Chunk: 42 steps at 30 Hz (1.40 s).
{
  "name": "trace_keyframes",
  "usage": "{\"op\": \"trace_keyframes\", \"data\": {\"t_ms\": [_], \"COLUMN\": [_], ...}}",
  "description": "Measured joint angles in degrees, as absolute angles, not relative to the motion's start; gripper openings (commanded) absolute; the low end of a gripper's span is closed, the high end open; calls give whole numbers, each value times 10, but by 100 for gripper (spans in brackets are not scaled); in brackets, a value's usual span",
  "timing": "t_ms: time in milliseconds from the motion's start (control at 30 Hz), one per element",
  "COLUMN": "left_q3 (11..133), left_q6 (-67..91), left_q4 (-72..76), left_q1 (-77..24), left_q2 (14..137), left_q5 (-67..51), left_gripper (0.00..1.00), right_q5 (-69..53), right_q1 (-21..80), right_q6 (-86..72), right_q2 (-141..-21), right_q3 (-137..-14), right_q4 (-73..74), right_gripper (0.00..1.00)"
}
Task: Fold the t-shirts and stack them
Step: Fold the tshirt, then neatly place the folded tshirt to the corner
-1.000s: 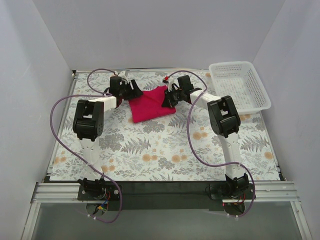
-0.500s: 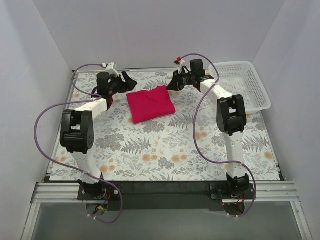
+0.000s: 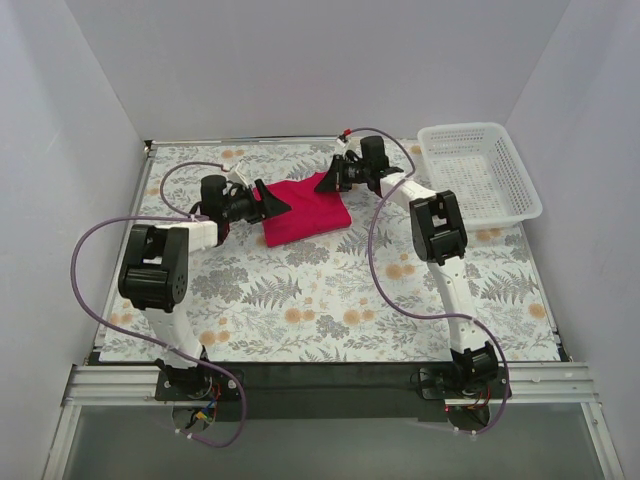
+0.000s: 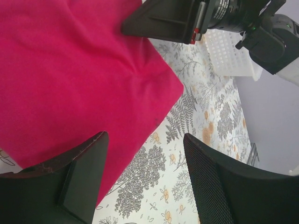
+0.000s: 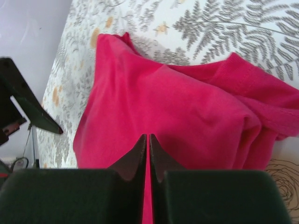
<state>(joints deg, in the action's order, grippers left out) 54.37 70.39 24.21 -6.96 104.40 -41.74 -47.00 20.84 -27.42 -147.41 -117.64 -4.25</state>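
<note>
Top view: one folded magenta t-shirt [image 3: 305, 212] lies flat on the floral table cover [image 3: 300, 300], at about 12 o'clock from the table's middle, in the far half. It is a rough rectangle, slightly skewed, with some wrinkles.

Left gripper [image 3: 275, 203] is at the shirt's 9 o'clock edge, raised, pointing toward 3 o'clock. In the left wrist view the left gripper [image 4: 145, 172] has its jaws apart with nothing between them. One finger [image 4: 79, 172] overlaps the shirt's [image 4: 70, 79] edge and the other sits over bare table cover [image 4: 154, 186].

Right gripper [image 3: 328, 182] is at the shirt's 1 o'clock corner, pointing toward 8 o'clock. In the right wrist view the right gripper [image 5: 147, 156] has its jaws closed to a thin slit, tips over the shirt [image 5: 177, 116]. Cannot tell if any cloth is caught. The shirt's hem edge bunches up at 3 o'clock in that view. The left gripper's finger [image 5: 23, 100] shows at 9 o'clock.

White mesh basket [image 3: 470, 175] sits at the table's 2 o'clock corner, well apart from the shirt. It also shows in the left wrist view [image 4: 229, 56], behind the right gripper [image 4: 163, 21].
</note>
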Motion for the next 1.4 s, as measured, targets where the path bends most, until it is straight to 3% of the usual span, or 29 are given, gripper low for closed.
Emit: {"op": "trace_keyframes", "data": {"t_ms": [367, 667, 733, 867, 967, 1167, 1400], "left_q3": [544, 547, 550, 555, 565, 572, 555], "left_q6": [705, 692, 683, 655, 643, 675, 760], "left_q4": [209, 196, 192, 164, 130, 95, 41], "left_q1": [-71, -71, -71, -72, -73, -72, -68], "left_q2": [1108, 1119, 1117, 1085, 1026, 929, 991], "left_q5": [-428, -425, -424, -390, -332, -234, -199], "left_gripper": [60, 60, 62, 67, 71, 71, 69], "right_q5": [-327, -287, -290, -326, -358, -432, -458], "right_q1": [206, 172, 165, 154, 154, 161, 175], "right_q6": [-328, -334, -330, -296, -248, -104, 72], "right_q2": [-1494, -1495, -1495, -1494, -1474, -1319, -1098], "right_q3": [-1201, -1218, -1218, -1218, -1199, -1062, -906], "right_q4": [-45, -46, -46, -44, -39, 18, 111], "right_gripper": [6, 5, 8, 28, 36, 44, 52]}}
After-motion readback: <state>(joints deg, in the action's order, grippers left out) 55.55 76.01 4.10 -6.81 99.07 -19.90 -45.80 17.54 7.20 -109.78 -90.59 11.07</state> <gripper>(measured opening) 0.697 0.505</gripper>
